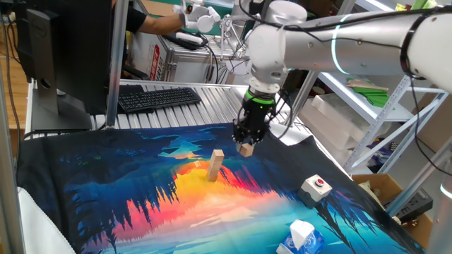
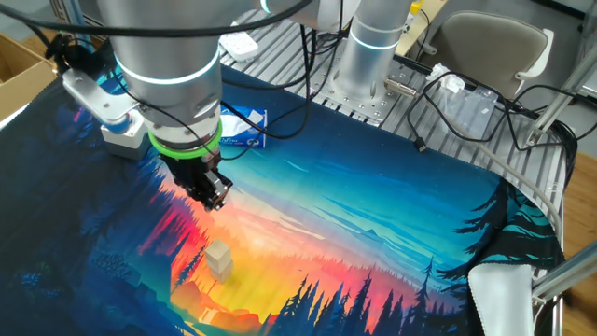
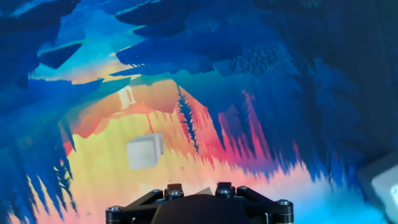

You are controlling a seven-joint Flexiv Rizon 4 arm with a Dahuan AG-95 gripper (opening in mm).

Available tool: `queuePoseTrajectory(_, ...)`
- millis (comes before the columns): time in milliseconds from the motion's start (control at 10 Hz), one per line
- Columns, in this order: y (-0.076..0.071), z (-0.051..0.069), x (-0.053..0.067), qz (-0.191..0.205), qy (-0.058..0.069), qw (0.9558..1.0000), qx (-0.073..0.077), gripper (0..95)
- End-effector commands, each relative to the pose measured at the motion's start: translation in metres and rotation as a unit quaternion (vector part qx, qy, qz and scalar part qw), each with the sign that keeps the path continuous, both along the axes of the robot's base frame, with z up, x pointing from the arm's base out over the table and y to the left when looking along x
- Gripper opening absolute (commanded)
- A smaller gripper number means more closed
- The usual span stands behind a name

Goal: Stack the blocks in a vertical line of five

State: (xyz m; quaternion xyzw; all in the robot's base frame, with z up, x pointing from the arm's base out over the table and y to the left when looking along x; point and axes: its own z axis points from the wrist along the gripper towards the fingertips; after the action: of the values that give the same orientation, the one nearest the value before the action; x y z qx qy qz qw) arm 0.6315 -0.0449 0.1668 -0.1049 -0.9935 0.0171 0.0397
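Nearest the hand camera, the claw (image 1: 246,147) grips a block (image 1: 246,149) clear of the mid-table stack (image 1: 215,165), ready for topping it.

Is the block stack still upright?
Upright: the stack stands straight on the mat, pincer holding another block beside it.

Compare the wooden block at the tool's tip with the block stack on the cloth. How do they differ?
The block is a single cube; the stack is a tall column. The block hangs above the cloth, gripped by the tool; the stack stands upright on it. Both are pale tan wood.
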Motion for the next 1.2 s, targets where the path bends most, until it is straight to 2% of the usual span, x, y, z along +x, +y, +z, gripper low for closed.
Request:
queuePoseTrajectory(100, 0.011, 0.001, 0.001, -0.046, 0.001, 0.9989, -0.003, 0.0)
queuePoseTrajectory(300, 0.017, 0.000, 0.004, -0.061, 0.001, 0.9982, -0.001, 0.0)
queuePoseTrajectory(500, 0.025, -0.002, 0.015, -0.063, 0.002, 0.9980, 0.002, 0.0)
queuePoseTrajectory(700, 0.029, 0.003, 0.023, -0.065, 0.003, 0.9979, 0.004, 0.0)
queuePoseTrajectory(900, 0.030, 0.002, 0.027, -0.066, 0.003, 0.9978, 0.005, 0.0)
queuePoseTrajectory(1200, 0.036, -0.002, 0.030, -0.071, -0.008, 0.9974, 0.005, 0.0)
